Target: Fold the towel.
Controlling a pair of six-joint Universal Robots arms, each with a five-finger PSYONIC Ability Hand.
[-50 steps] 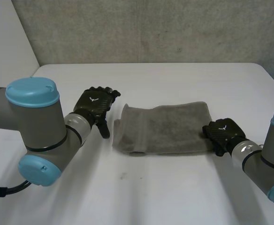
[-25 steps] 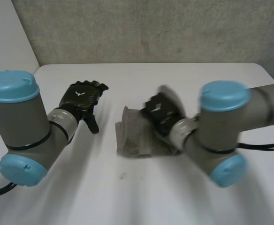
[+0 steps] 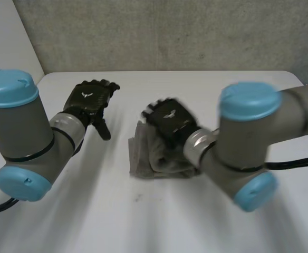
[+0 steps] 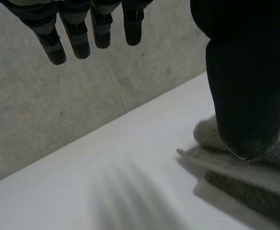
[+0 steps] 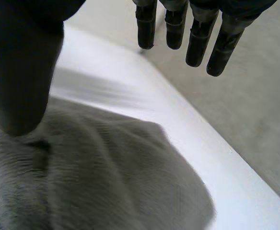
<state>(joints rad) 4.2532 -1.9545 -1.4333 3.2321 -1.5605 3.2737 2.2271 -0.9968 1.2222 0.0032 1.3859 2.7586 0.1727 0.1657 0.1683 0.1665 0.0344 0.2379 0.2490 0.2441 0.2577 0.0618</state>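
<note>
Hovering over the grey terry towel, the robot's right hand covers the cloth's far part, its arm reaching across the middle of the white table. The towel lies near the table's centre as a compact bundle of doubled layers, one layered edge facing the left hand. In the right wrist view the fingers are straight and side by side, with the thumb held apart and nothing pinched between them. The towel spreads beneath the palm. That pose looks suited to laying or patting a folded layer flat rather than carrying it. The left hand hangs above the table beside the towel, apart from it, probably to leave room for the other arm. Its fingers are straight and close together and hold nothing, and the towel's edge lies just past the thumb.
</note>
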